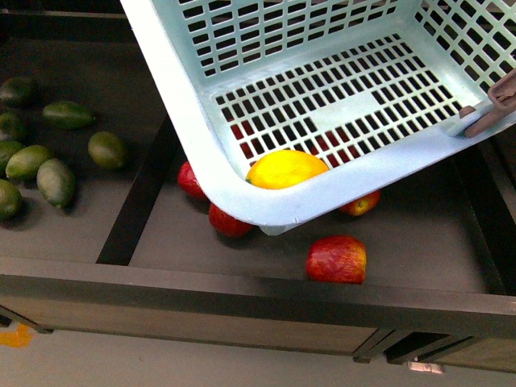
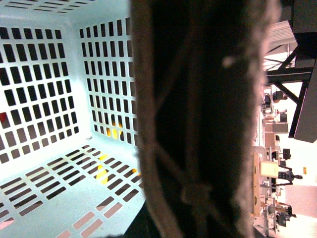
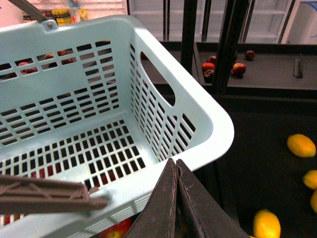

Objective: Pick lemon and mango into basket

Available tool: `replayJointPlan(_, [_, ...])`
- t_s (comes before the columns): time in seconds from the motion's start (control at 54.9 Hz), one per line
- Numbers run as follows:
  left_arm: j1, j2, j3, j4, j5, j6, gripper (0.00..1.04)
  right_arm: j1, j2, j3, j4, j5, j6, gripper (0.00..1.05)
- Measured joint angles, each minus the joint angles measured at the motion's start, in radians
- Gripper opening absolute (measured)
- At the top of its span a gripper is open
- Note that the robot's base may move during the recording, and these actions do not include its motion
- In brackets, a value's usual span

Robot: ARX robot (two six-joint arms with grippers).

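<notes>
The pale aqua basket point(image 1: 193, 121) hangs tilted over the dark shelf, one corner lowest. My left gripper is shut on the basket's brownish handle point(image 2: 198, 124), which fills the left wrist view and hides the fingers. At that low corner lies an oval fruit, orange at one end and otherwise yellow, the mango point(image 1: 286, 169) by its look. The rim cuts off its underside. Yellow point(image 2: 114, 131) glints through the basket's slots. My right gripper point(image 3: 174, 162) is shut and empty, just outside the basket's near rim point(image 3: 218, 134). I cannot pick out a lemon for sure.
Red apples point(image 1: 336, 260) lie in the shelf bin under the basket, and dark-green fruits point(image 1: 56, 181) in the bin to the left. A black divider point(image 1: 141, 193) separates them. Yellow oval fruits point(image 3: 301, 145) lie in a dark bin beside the basket. A wooden shelf edge point(image 1: 242, 298) runs along the front.
</notes>
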Motion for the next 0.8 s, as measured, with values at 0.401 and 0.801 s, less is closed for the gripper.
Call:
replayJointPlan(0.401, [0.000, 0.000, 0.000, 0.000, 0.000, 0.003, 0.04, 0.000, -0.228, -0.121, -0.109, 0.002, 0.000, 0.07])
replayJointPlan(0.801, [0.000, 0.000, 0.000, 0.000, 0.005, 0.001, 0.04, 0.000, -0.239, -0.122, -0.111, 0.003, 0.000, 0.76])
